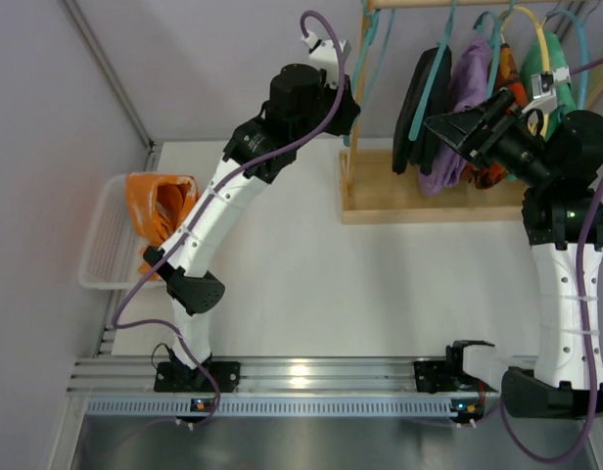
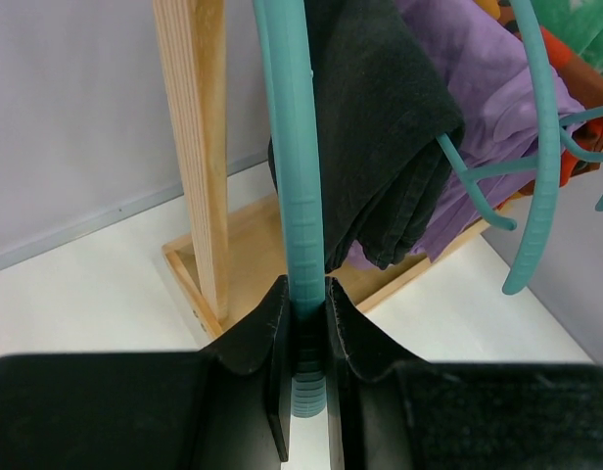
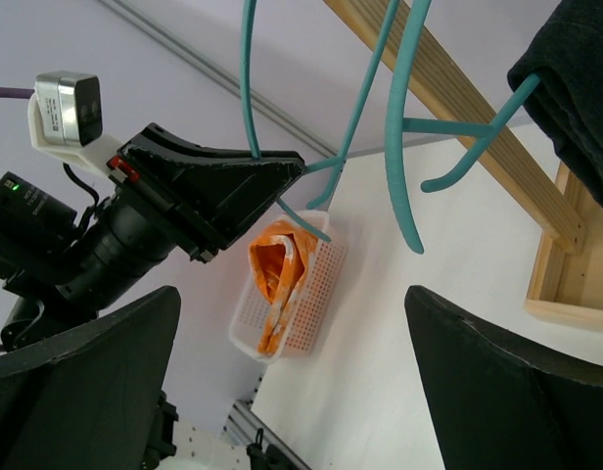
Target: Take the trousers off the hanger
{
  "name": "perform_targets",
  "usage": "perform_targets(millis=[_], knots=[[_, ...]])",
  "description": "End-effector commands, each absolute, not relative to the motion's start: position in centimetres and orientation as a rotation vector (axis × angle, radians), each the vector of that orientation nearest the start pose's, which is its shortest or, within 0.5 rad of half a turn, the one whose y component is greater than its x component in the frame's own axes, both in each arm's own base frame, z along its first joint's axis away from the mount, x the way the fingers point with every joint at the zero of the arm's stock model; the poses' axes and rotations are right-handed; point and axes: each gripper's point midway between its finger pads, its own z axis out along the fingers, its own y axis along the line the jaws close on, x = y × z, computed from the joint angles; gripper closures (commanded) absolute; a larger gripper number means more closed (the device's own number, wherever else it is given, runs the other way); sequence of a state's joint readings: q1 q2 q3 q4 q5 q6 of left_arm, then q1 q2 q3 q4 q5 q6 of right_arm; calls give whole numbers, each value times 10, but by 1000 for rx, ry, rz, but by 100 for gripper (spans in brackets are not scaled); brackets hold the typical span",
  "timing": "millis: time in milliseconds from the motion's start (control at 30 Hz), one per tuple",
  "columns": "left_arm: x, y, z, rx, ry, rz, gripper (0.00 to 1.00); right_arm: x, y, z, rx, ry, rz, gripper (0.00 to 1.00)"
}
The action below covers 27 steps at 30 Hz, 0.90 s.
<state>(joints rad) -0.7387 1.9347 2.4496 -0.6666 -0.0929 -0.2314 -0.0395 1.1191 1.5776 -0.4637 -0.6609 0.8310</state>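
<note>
The left gripper (image 2: 306,305) is clamped on a teal plastic hanger (image 2: 292,147). The right gripper (image 1: 444,127) hangs with its jaws spread wide, near the folded black trousers (image 2: 380,117) on the wooden rack (image 1: 429,204).

An orange cloth (image 1: 160,211) lies in a white basket (image 1: 104,247)

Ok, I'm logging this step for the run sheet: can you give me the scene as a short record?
left claw: shut on teal hanger, bare where visible
right claw: open, holding nothing
black trousers: draped on a hanger on the wooden rack
basket: at table's left edge, holds orange garment
other clothes: purple garment hanging beside the trousers
</note>
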Motion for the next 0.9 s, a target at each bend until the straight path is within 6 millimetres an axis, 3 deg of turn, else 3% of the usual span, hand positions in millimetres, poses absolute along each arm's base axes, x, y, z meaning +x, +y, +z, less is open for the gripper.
perform_targets(millis=[0,200,667,867], knots=[[412,-358,486,338,1612,-638,100,289,118,494,160,1644,1124,1],[426,-367,469,316,1647,-667,100,288,118,491,160,1650,1126,1],[458,-362,485,249,1554,-683,100,285,119,484,159,1664,1126,1],[465,-370,461,257,1608,-697,100,286,119,484,159,1668,1126,1]])
